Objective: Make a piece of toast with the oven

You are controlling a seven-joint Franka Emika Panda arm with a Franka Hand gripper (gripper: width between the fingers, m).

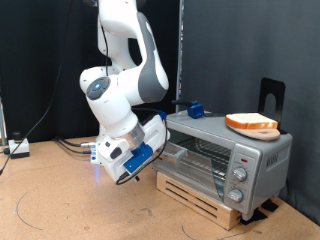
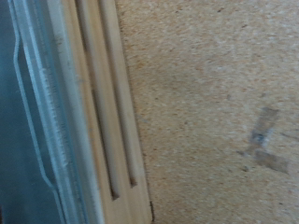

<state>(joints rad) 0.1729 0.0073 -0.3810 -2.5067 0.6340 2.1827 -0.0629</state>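
Note:
The silver-grey oven (image 1: 250,158) stands on a wooden slatted base (image 1: 205,198) at the exterior view's right. The piece of toast (image 1: 252,121) lies on a round tan plate (image 1: 268,131) on top of the oven. My gripper (image 1: 122,175) hangs low over the table just to the left of the oven's glass door (image 1: 195,158), angled toward it. Its fingers do not show clearly and nothing shows between them. The wrist view shows no fingers, only the door's glass edge (image 2: 23,140), the wooden slats (image 2: 103,112) and the brown table (image 2: 215,84).
Round knobs (image 1: 238,181) sit on the oven's right panel. A small blue object (image 1: 195,109) lies on the oven's top at its left. A black stand (image 1: 272,95) rises behind the plate. Cables and a box (image 1: 15,148) lie at the far left.

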